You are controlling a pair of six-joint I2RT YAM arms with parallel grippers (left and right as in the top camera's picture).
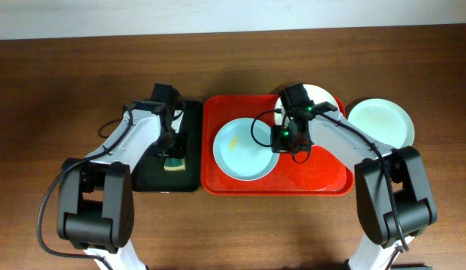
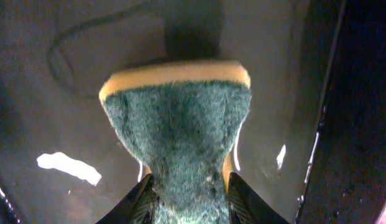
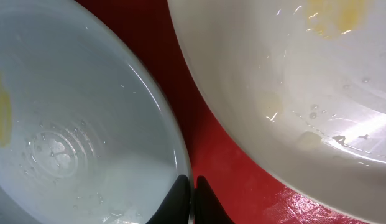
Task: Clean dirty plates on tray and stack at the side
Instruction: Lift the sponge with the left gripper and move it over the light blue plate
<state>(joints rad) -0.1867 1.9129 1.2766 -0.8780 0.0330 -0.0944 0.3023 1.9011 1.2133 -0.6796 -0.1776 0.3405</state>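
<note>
A pale blue-green plate (image 1: 244,148) with a yellowish smear lies on the red tray (image 1: 323,176). My right gripper (image 1: 285,139) is shut on its right rim; in the right wrist view the rim of this plate (image 3: 68,124) runs between the closed fingers of the gripper (image 3: 191,183). A white plate (image 1: 323,96) with yellow smears (image 3: 292,81) sits at the tray's back right, partly under the arm. A second pale blue-green plate (image 1: 380,122) rests on the table right of the tray. My left gripper (image 2: 189,183) pinches a green-and-yellow sponge (image 2: 180,118).
The sponge (image 1: 173,163) and my left gripper (image 1: 172,154) are over a narrow black tray (image 1: 189,142) just left of the red one. The black tray's wet floor (image 2: 62,165) shows around the sponge. Brown tabletop (image 1: 60,90) surrounds both trays.
</note>
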